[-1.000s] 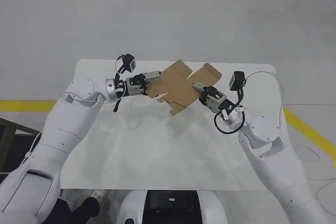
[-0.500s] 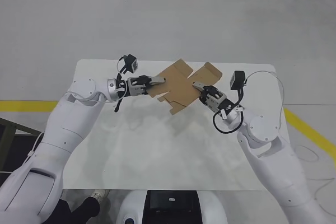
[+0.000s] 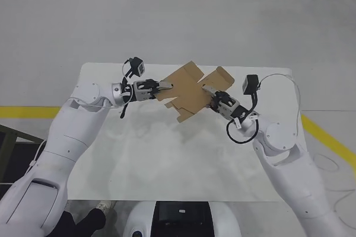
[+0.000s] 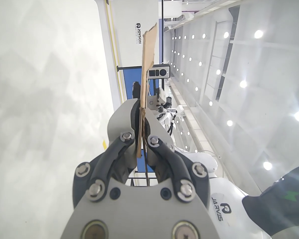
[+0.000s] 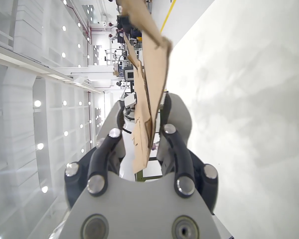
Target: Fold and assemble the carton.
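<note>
The carton is a flat brown cardboard blank with flaps, held up over the far middle of the white table. My left gripper is at its left edge, and in the left wrist view this gripper is shut on the thin carton, seen edge-on. My right gripper is at the carton's right side. In the right wrist view its fingers stand wide apart around the carton, with a gap on one side, so this gripper is open.
The tabletop below and in front of the carton is bare white. A yellow floor line runs past both sides of the table. The far table edge lies just behind the carton.
The left gripper has closed on the carton. The carton has tilted and shifted slightly left, and the right gripper has followed it leftward.
</note>
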Robot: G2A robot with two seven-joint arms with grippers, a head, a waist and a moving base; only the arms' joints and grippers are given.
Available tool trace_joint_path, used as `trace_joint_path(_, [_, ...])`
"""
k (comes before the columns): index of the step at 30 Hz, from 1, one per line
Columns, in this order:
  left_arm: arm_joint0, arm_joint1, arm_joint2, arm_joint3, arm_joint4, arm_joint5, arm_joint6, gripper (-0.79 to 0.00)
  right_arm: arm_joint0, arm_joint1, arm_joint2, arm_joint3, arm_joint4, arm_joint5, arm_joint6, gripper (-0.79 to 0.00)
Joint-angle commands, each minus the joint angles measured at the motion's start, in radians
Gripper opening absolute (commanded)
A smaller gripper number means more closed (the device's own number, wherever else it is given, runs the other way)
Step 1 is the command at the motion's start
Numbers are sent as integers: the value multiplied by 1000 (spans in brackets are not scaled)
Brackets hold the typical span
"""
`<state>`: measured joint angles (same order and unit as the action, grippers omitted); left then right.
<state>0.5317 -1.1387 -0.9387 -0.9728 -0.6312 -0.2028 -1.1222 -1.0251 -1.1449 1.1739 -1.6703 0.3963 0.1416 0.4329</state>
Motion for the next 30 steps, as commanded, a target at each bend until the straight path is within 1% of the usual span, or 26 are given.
trace_joint_path(1, [3,2,-8,-2,2,3,-3,-785,-4,3,19,14,14,-16,37,0])
trace_joint_path(4, [4,4,-14,-7,14,16,-24,-785,-1,10,53,57,32,-54,145,0])
trace_joint_path(9, [-12,6,-5,-13,58,39,-118,-785,24,26,112,171,62,-154,399,0])
trace_joint_path(11, [-21,7,-2,-6,81,43,-138,-785,33,34,128,203,34,-200,481,0])
trace_joint_path(15, [-31,9,-7,9,91,32,-195,-785,35,47,157,240,-1,-276,605,0])
trace_joint_path(18, [-37,12,-14,17,92,7,-251,-785,35,54,167,257,-25,-303,660,0])
trace_joint_path(22, [-43,14,-16,25,93,-19,-314,-785,48,57,164,286,-9,-318,715,0])
trace_joint_path(26, [-48,11,-7,28,99,-35,-357,-785,84,54,134,325,18,-338,777,0])
trace_joint_path(30, [-52,7,0,36,93,-46,-374,-785,113,50,112,350,31,-340,794,0])
